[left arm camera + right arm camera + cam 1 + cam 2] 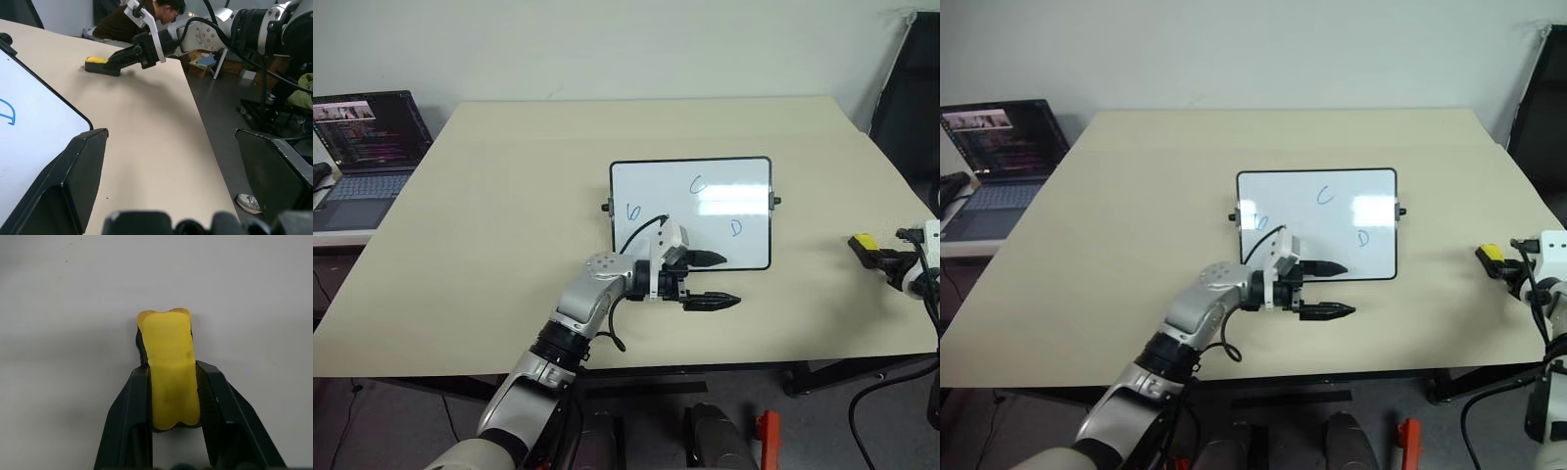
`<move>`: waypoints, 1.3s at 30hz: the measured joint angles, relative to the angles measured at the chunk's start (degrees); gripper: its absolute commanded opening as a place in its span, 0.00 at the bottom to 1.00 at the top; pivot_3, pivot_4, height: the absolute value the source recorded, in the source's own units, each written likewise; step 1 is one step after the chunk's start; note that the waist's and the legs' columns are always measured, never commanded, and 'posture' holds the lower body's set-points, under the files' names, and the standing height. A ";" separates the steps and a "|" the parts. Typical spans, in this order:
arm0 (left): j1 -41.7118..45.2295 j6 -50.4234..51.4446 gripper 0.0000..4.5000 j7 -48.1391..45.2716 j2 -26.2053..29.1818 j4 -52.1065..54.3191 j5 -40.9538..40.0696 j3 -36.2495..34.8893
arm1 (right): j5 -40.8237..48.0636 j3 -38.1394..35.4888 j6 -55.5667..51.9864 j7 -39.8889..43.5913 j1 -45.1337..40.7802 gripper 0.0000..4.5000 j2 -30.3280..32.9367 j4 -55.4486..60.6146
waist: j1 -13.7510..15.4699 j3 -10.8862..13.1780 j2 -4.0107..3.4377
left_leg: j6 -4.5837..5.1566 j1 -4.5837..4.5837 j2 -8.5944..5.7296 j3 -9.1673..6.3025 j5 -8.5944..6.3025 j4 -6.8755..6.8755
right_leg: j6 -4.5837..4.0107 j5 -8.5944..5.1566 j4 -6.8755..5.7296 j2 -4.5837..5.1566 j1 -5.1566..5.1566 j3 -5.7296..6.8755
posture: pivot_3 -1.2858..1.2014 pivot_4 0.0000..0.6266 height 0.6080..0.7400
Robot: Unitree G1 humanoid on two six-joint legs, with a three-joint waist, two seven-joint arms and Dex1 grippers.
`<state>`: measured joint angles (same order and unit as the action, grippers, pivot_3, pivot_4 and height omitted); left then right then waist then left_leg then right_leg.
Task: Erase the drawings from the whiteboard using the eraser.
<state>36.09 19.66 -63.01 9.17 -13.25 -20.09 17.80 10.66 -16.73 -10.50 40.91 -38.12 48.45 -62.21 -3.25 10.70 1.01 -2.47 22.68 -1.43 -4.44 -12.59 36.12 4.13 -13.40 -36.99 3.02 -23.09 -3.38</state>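
My right gripper [173, 396] was clamped on the yellow eraser [169, 364] low over the tabletop [509, 245], well right of the whiteboard [724, 176], ready for wiping, while my left gripper [713, 279] sat open at the whiteboard's near edge, probably to steady it.

I see beige table [489, 235], open laptop [362, 147] off its left edge, screen lit. Person [146, 19] bent over beyond far corner. Shoe [249, 203] on floor.
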 measured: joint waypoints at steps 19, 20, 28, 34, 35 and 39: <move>-1.45 0.04 1.00 0.44 8.80 2.50 -0.16 -5.91 | 9.92 -8.07 -14.83 0.86 19.25 0.19 0.04 37.77 | -0.16 -0.02 -0.05 | 0.00 -0.03 0.04 0.13 -0.01 -0.02 | 0.31 -0.14 -0.06 -0.03 -0.09 -0.19 | 0.52 0.24 1.00; -2.02 0.08 1.00 0.55 9.86 2.52 -0.18 -6.88 | 11.60 -9.06 -17.34 0.22 20.08 0.19 0.03 43.17 | -0.25 0.00 -0.08 | 0.00 -0.05 0.05 0.16 0.00 -0.01 | 0.34 -0.13 -0.07 -0.03 -0.10 -0.23 | 0.52 0.24 1.00; -7.50 -0.08 1.00 1.15 19.30 4.99 -1.47 -15.61 | 21.98 2.35 -28.85 -1.59 7.71 0.19 -5.70 77.09 | -0.63 -0.03 0.11 | 0.00 -0.16 0.27 0.12 0.00 0.00 | 0.30 -0.07 -0.09 -0.24 -0.06 -0.20 | 0.52 0.24 1.00; -12.90 -4.02 1.00 3.83 22.24 7.46 -0.37 -19.67 | 11.70 22.48 -20.69 -5.54 -1.37 0.19 -23.57 69.52 | 0.44 -0.03 0.14 | -0.01 0.14 0.14 0.04 -0.01 -0.03 | 0.01 0.12 -0.01 -0.04 -0.31 -0.11 | 0.52 0.24 1.00; -14.22 -4.96 1.00 4.51 22.28 8.14 0.20 -19.86 | 9.39 24.09 -18.30 -6.25 -2.38 0.19 -25.06 67.13 | 0.63 -0.03 0.14 | -0.02 0.17 0.14 0.03 -0.02 -0.02 | 0.00 0.12 0.00 -0.01 -0.31 -0.08 | 0.52 0.24 1.00; -18.40 -5.98 1.00 7.60 21.96 11.53 0.68 -20.31 | 1.77 27.61 -8.93 -7.75 -5.84 0.19 -29.12 55.58 | 1.73 -0.02 0.16 | -0.04 0.28 0.12 -0.09 -0.03 -0.03 | 0.00 0.12 0.03 0.11 -0.36 0.09 | 0.52 0.24 1.00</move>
<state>17.69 13.68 -55.41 31.13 -1.73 -19.41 -2.51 12.44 10.88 -19.44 33.17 -43.97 19.33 -6.64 -1.52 10.68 1.17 -2.51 22.96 -1.31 -4.53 -12.62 36.09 4.13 -13.27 -36.97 3.13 -23.45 -3.30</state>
